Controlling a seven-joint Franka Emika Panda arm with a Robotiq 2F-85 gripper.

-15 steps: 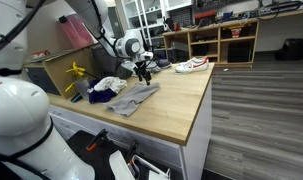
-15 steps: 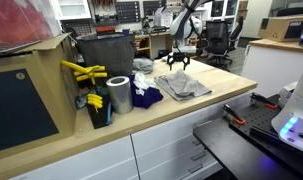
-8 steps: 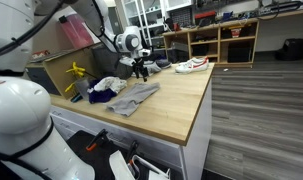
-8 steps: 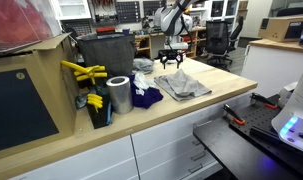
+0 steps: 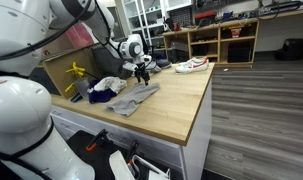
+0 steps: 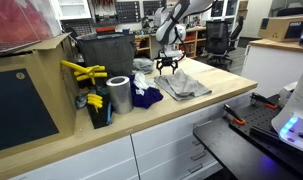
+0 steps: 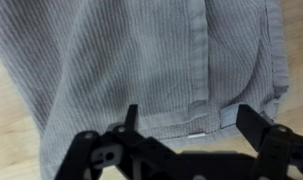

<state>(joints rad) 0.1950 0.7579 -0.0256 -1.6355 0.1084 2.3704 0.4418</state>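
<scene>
End effector: released, jaws wide apart. I've got it (image 5: 143, 70) hanging low over the far end of the grey cloth (image 6: 183, 85).
Grey cloth: lies rumpled on the bench (image 6: 176, 122), abt mid-top. My wrist cam shows ribbed fabric w/ a hem seam running down toward the gap btwn the fingers.
Contact: can't tell whether the tips touch the fabric.
Beside it: dark blue cloth (image 6: 144, 97) just next to the grey one; white cloth (image 5: 109, 85) behind that.
Nearby: metal can (image 6: 118, 95) upright by the blue cloth, yellow tool (image 6: 81, 72) beyond it.
Far end: white shoe (image 5: 191, 65), well apart from the cloths.
</scene>
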